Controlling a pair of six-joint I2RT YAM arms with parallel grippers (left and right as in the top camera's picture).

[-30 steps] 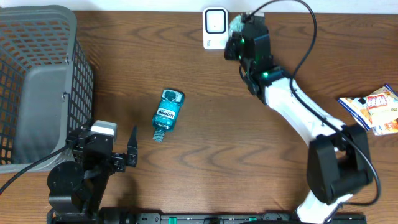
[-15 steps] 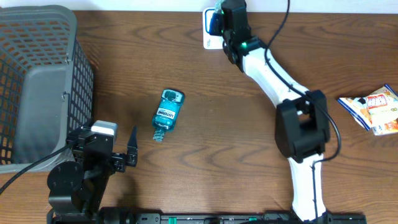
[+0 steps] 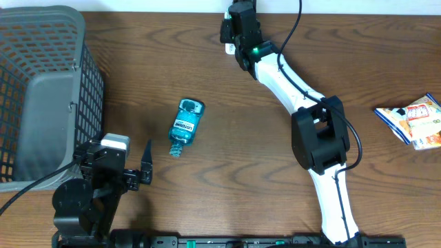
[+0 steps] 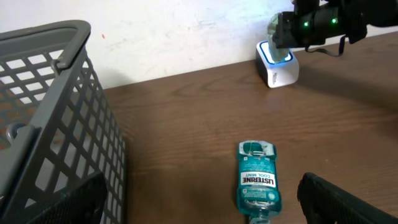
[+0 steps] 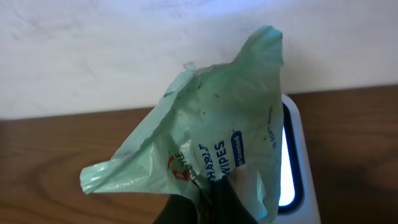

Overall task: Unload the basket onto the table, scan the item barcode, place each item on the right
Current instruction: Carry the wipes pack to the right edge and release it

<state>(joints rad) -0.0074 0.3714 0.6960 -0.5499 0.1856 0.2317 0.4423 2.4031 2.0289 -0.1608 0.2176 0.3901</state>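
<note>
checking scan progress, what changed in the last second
The right gripper, shut on the wipes pack, swung left along the far edge until the pack hung in front of the scanner. Left gripper, bottle, basket and snack packs stayed put.

Wipes packet (image 5: 211, 130): pale green crumpled film with a blue label patch. It is being held aloft, pinched at its lower end, peak pointing up, just in front of the scanner (image 5: 301, 174).

Scanner: white, standing upright, window glowing, sitting at the far edge of the table (image 3: 241, 172), near its middle.
</note>
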